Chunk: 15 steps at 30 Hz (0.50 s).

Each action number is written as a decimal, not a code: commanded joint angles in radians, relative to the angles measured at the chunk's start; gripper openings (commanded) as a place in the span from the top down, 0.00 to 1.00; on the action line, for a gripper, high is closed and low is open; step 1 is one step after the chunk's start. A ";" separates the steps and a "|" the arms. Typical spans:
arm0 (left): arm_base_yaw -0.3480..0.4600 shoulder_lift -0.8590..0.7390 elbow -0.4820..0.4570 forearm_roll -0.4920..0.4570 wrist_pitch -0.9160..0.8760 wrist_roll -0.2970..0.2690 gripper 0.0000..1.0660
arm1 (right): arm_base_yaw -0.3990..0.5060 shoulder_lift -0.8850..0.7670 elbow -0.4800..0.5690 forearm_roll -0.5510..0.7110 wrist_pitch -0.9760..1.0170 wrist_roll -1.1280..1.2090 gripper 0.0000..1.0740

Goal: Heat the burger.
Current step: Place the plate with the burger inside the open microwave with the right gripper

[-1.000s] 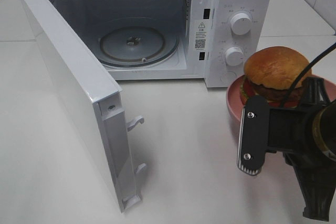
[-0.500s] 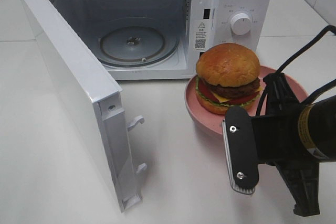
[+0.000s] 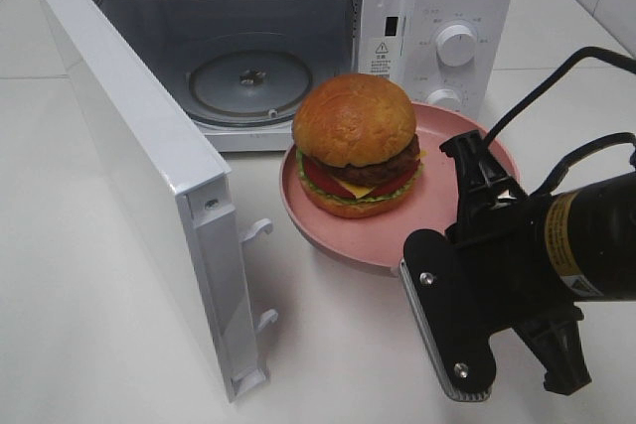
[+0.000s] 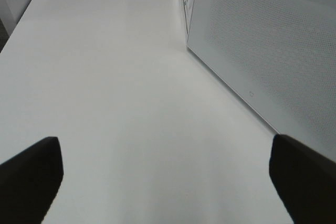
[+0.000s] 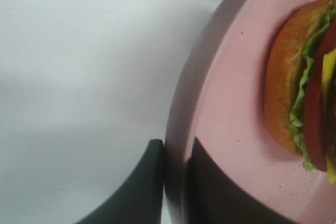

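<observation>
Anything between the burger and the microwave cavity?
Nothing visible. The door stands wide open, the turntable is bare, and the burger sits on its pink plate, held by the right end effector, right before the opening.

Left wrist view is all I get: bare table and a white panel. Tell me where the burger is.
Observer: The burger sits on a pink plate just in front of the microwave opening.
Operator: Report what has hold of that plate.
Observer: The right gripper is shut on the plate's rim, with a finger on each side of it.
Operator: Confirm the way in.
Observer: The door stands wide open, and the glass tray inside has nothing on it.
</observation>
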 commanded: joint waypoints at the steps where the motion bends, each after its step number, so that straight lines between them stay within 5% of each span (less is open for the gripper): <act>1: -0.001 -0.015 -0.001 -0.007 -0.015 0.001 0.06 | -0.009 -0.012 -0.002 -0.001 -0.067 -0.061 0.99; 15: -0.001 -0.015 -0.001 -0.007 -0.015 0.001 0.06 | -0.229 0.002 -0.002 0.290 -0.238 -0.498 1.00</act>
